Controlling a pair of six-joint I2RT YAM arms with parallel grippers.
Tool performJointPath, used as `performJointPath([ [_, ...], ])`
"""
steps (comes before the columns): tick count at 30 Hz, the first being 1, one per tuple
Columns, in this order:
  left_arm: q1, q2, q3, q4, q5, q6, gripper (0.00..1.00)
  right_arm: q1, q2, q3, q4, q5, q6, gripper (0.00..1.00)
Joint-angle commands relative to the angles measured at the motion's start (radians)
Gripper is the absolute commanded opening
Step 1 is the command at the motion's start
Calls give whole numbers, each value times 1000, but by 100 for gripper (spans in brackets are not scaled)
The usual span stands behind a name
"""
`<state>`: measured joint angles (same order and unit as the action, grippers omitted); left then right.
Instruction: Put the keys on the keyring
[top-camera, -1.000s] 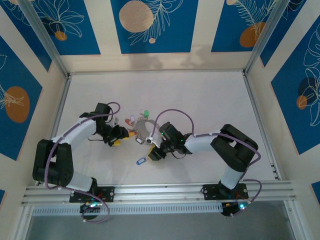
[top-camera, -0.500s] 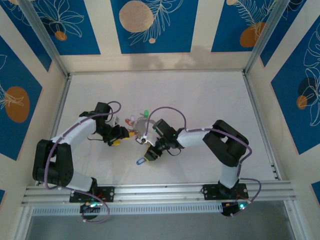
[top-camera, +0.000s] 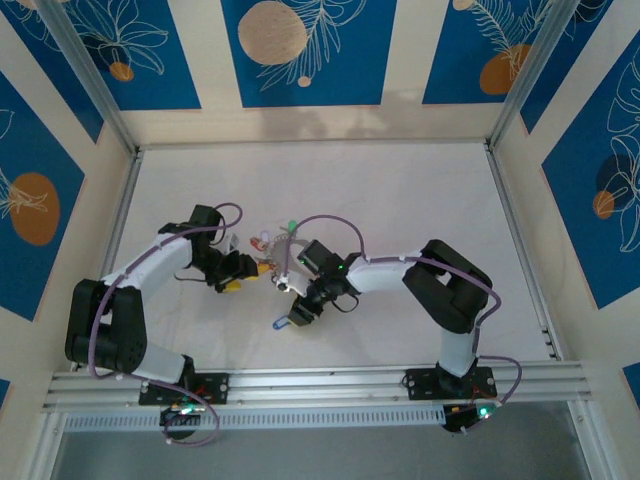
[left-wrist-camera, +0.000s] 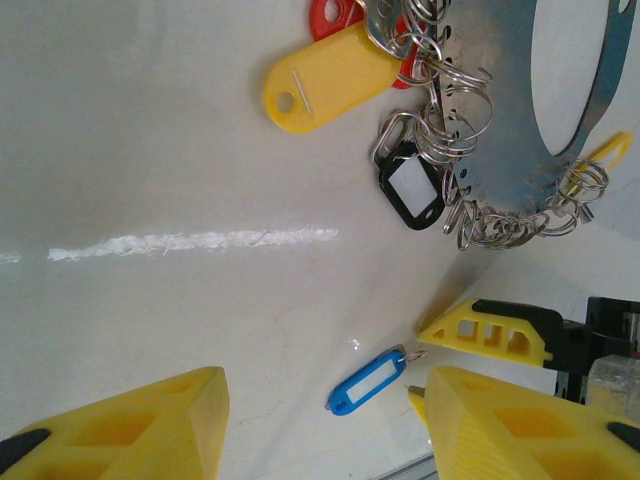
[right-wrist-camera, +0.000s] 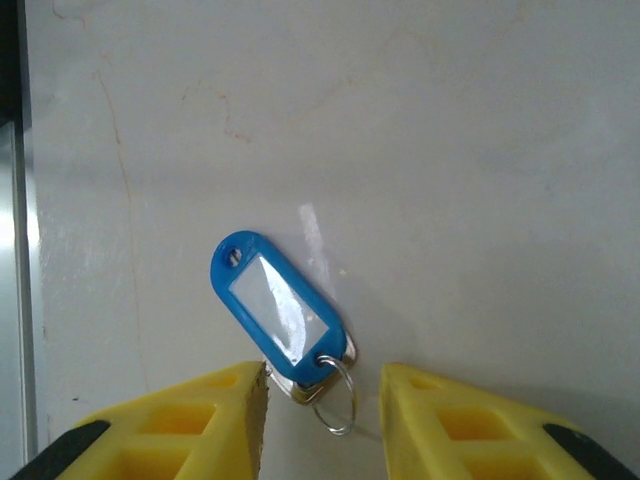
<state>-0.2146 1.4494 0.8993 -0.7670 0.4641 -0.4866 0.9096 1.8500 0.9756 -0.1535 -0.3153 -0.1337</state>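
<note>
Right wrist view: a blue-tagged key (right-wrist-camera: 278, 310), an oblong of glossy plastic with a clear window, is seen lying flat on the smooth, faintly scuffed white table (right-wrist-camera: 450, 150). Its thin wire split ring (right-wrist-camera: 338, 395) lies between the tips of the right gripper (right-wrist-camera: 322, 375), whose ribbed yellow fingers (right-wrist-camera: 200, 420) are parted and not clenched on it. The left wrist view adds the wider scene. The left gripper (left-wrist-camera: 315, 385) is seen released and empty. Ahead of it and to its right, the keyring (left-wrist-camera: 500, 110) is shown as a flat, dull-grey metal band edged with many small wire loops (left-wrist-camera: 470, 215). A yellow tag (left-wrist-camera: 325, 85), a red tag (left-wrist-camera: 330, 18) and a black-framed tag (left-wrist-camera: 410, 190) are clustered against it.
</note>
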Motion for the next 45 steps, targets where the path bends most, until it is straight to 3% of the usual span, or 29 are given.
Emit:
performJointPath([
  [1, -4, -11, 8, -12, 13, 23, 54, 14, 33, 12, -106, -15, -25, 33],
  [9, -4, -20, 4, -11, 4, 20, 54, 16, 31, 6, -104, -26, -38, 17],
  [12, -4, -90, -16, 48, -13, 1, 53, 16, 13, -1, -101, -33, -36, 6],
  [16, -4, -176, 7, 94, -19, 38, 52, 8, -44, -61, -9, -57, -16, 3],
  [20, -37, -326, -90, 363, 70, 108, 52, -14, -135, -139, 96, -66, 13, 0],
  [24, -133, -452, -163, 576, 79, 275, 53, -48, -242, -258, 270, -88, 47, 0],
  [26, -171, -466, -148, 608, 187, 421, 54, -68, -310, -337, 386, -107, 48, 0],
  [30, -271, -427, 2, 353, 312, 819, 56, -95, -436, -508, 657, -123, 12, 0],
  [34, -364, -338, 101, 102, 343, 1114, 50, -118, -551, -534, 633, -119, -19, 0],
  [39, -445, -326, 43, 157, 337, 1211, 27, -120, -648, -543, 602, -110, -26, 0],
  [45, -482, -320, 11, 228, 286, 1212, 22, -102, -768, -592, 625, -92, -27, 0],
])
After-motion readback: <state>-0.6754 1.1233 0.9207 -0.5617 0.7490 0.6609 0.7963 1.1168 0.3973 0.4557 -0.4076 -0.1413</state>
